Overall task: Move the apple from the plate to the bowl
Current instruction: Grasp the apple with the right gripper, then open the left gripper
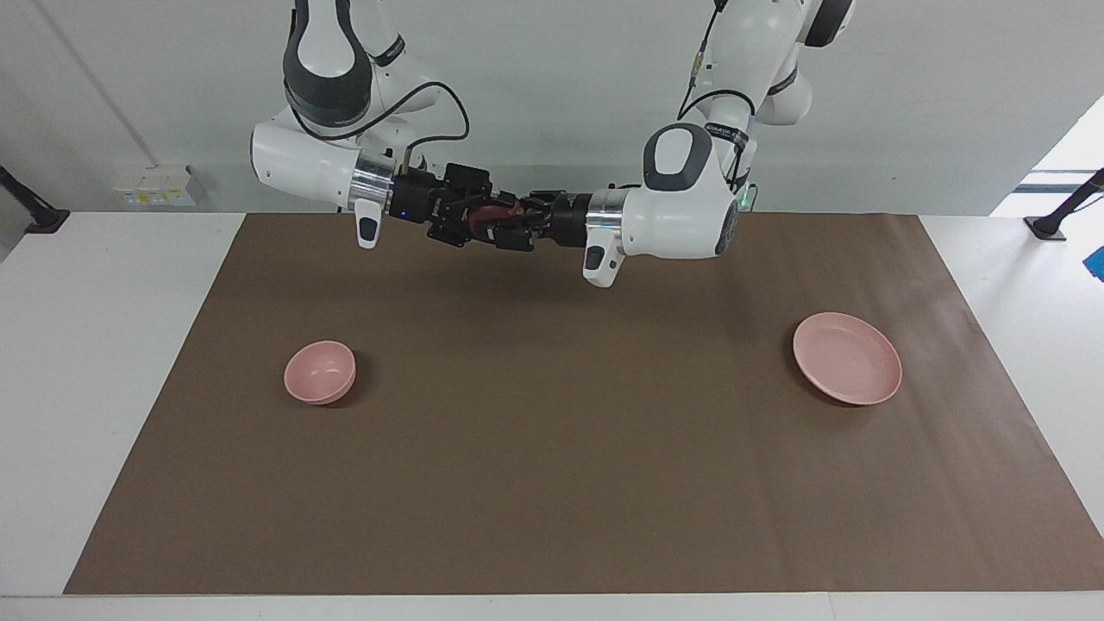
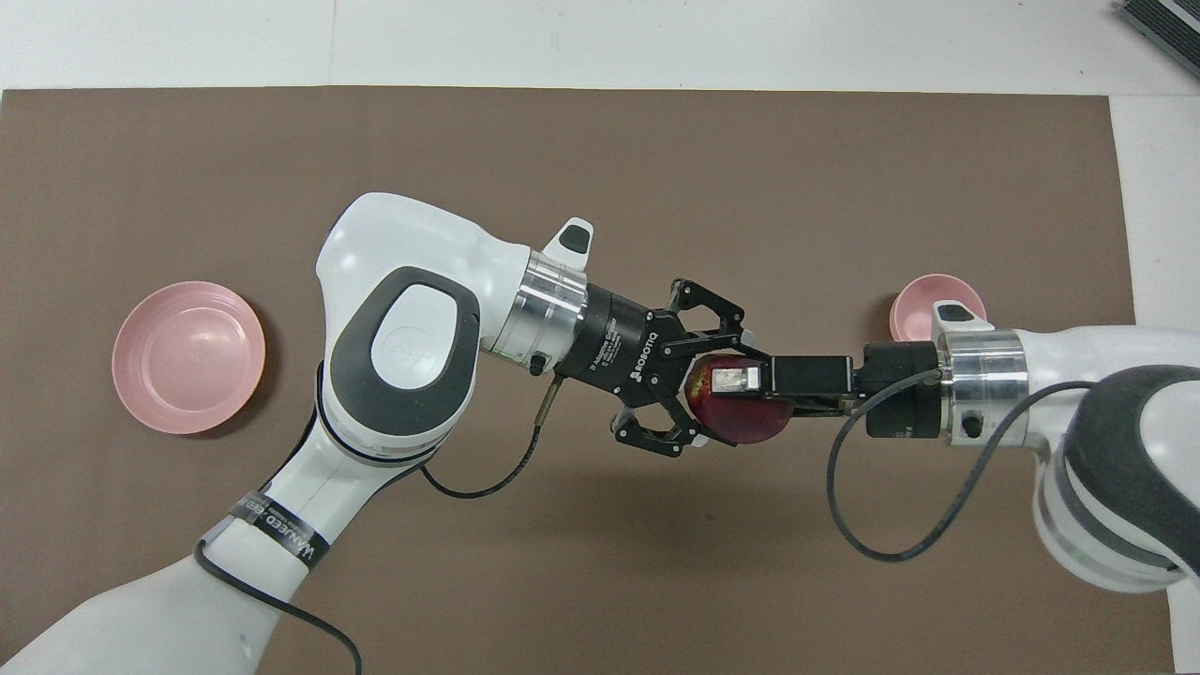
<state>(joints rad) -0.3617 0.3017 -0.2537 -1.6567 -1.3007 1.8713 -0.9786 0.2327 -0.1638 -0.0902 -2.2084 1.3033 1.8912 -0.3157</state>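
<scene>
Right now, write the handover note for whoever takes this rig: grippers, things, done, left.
Left gripper: shut on the apple, up in the air over the middle of the mat.
Right gripper: fingers around the same apple, one above it; grip not confirmed.
Plate: empty, toward the left arm's end.
Bowl: empty, toward the right arm's end.
Done: apple off the plate and brought to the handover.
Left: right takes it, left lets go, apple into the bowl.
</scene>
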